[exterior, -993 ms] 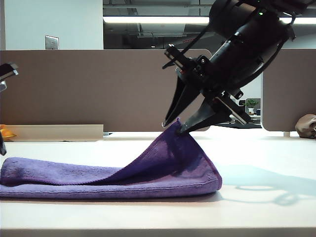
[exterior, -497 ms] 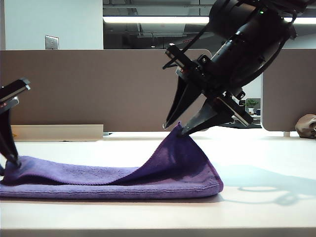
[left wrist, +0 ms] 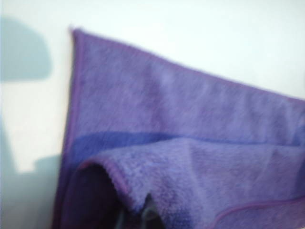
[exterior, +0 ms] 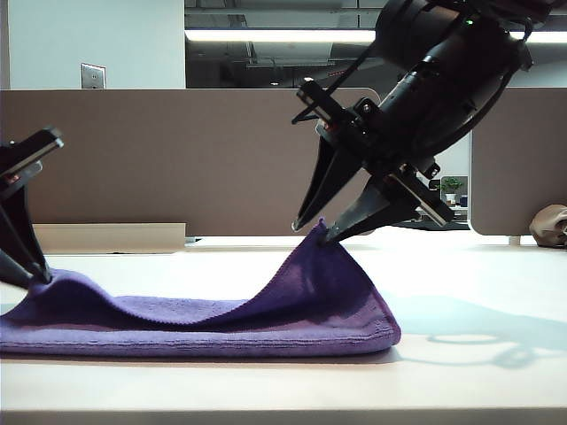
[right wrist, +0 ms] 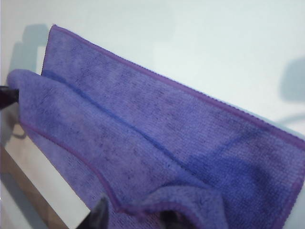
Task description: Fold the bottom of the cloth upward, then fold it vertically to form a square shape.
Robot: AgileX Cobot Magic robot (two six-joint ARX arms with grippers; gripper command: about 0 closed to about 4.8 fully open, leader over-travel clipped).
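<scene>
- The left gripper [exterior: 40,276] sits at the far left edge of the exterior view, low over the desk [exterior: 461,372], with its dark fingers angled down onto the left end of the cloth [exterior: 204,323].
- Its jaws pinch the top layer of the cloth at that end; the fabric rises in a small hump where they meet it, and the left wrist view shows a fuzzy purple corner gathered at the gripper [left wrist: 143,214], though that picture is blurred.
- The cloth, a purple fuzzy towel with a stitched hem, lies flat along the near part of the desk, folded over on itself so two layers show at its front edge.
- Between the two grippers the top layer sags into a shallow dip and then climbs in a steep tent toward the right.
- The right gripper [exterior: 321,232] hangs from a large black arm that comes down from the upper right, with its fingers pointing down and to the left.
- Its jaws pinch the peak of the lifted top layer, above the right part of the cloth; the right wrist view shows the hemmed edge curled up at the gripper [right wrist: 136,215].
- The right end of the cloth is a rounded fold resting on the desk.
- At the far right edge, well apart from the cloth, a small brownish-grey lump [exterior: 551,225] sits at the back.
</scene>
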